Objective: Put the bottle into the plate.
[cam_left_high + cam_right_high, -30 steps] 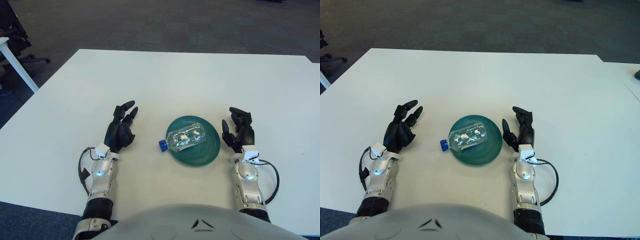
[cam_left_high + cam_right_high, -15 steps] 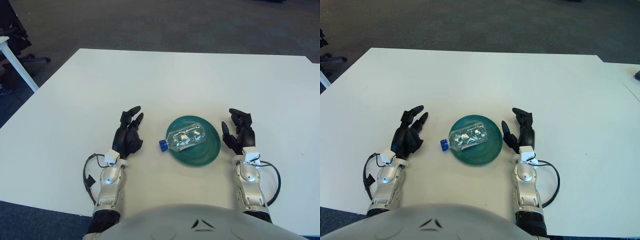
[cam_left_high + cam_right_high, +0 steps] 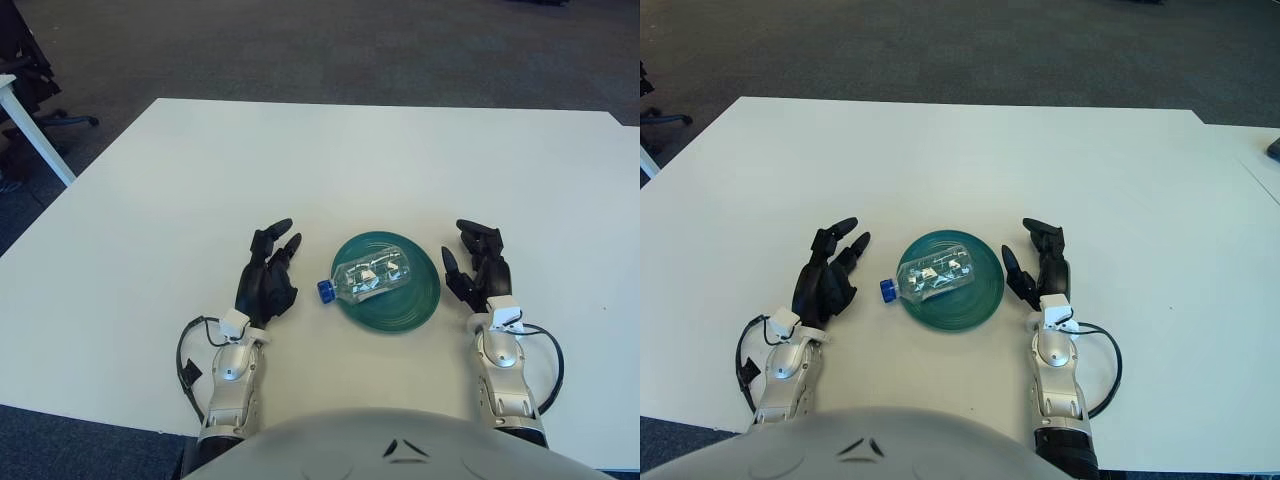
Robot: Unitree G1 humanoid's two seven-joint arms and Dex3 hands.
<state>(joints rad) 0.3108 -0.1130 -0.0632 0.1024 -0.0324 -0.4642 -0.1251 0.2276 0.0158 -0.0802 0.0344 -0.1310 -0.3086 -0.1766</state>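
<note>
Clear plastic, the bottle lies on its side in the green plate, its blue cap poking over the rim toward the left hand. That hand's fingers are spread and hold nothing, their tips near the cap but apart from it. The right hand shows just beside the plate's other edge, fingers loosely open and empty. The left eye view takes in a white table leg and a chair base beyond the white table; the right eye view shows parts of both too, and a second table's edge. Compared with a second ago, the left hand has slid closer to the plate; bottle, plate and right hand have barely shifted.
</note>
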